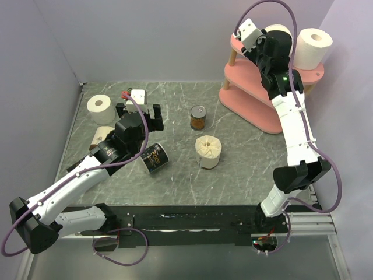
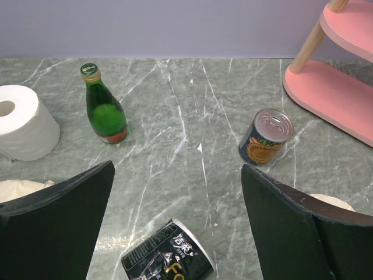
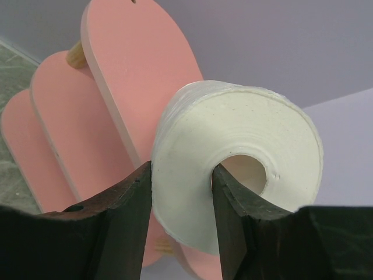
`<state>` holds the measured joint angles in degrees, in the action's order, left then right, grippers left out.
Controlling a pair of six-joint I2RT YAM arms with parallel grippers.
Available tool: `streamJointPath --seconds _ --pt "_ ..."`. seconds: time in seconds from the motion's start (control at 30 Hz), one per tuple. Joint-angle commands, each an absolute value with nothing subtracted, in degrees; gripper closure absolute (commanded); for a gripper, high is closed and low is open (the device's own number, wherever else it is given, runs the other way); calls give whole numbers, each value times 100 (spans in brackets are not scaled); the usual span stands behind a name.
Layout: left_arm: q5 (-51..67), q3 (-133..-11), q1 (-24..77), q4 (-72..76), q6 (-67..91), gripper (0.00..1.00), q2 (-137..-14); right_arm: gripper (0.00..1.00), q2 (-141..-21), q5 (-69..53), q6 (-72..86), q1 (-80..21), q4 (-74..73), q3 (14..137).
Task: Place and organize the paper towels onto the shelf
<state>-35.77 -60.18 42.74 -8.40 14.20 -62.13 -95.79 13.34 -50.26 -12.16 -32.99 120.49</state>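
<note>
One roll (image 3: 250, 128) pinched through its core wall by right tool (image 3: 180, 192), over shelf (image 1: 256, 111) top. Second roll (image 1: 312, 46) on shelf's right end. Third roll (image 1: 100, 108) on table (image 1: 245, 175), far left of shelf. Left tool (image 2: 178, 175) wide open, empty.

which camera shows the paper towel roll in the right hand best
The right wrist view: the white paper towel roll fills the frame, and the right hand pinches its wall with one finger inside the hollow core. The top view shows only a sliver of it behind the arm. The left wrist view misses it.
</note>
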Motion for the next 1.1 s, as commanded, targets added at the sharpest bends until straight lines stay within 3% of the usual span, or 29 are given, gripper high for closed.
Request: streamJointPath --seconds 0.0,0.7,0.93,1.07 --pt "-3516 -6179 4298 -712 1327 4 -6082 51 -9659 1266 -5124 -1134 -2646 12471" --pt "-3498 -6179 4298 -721 1318 4 -6091 44 -9984 1090 -5124 -879 -2479 12568" --pt "-3489 -6196 4298 -721 1318 4 -6038 33 -9941 1177 -5133 -879 -2382 12612" --pt "-3507 -6170 4298 -703 1318 4 -5985 32 -9888 1291 -5133 -879 -2364 12560"
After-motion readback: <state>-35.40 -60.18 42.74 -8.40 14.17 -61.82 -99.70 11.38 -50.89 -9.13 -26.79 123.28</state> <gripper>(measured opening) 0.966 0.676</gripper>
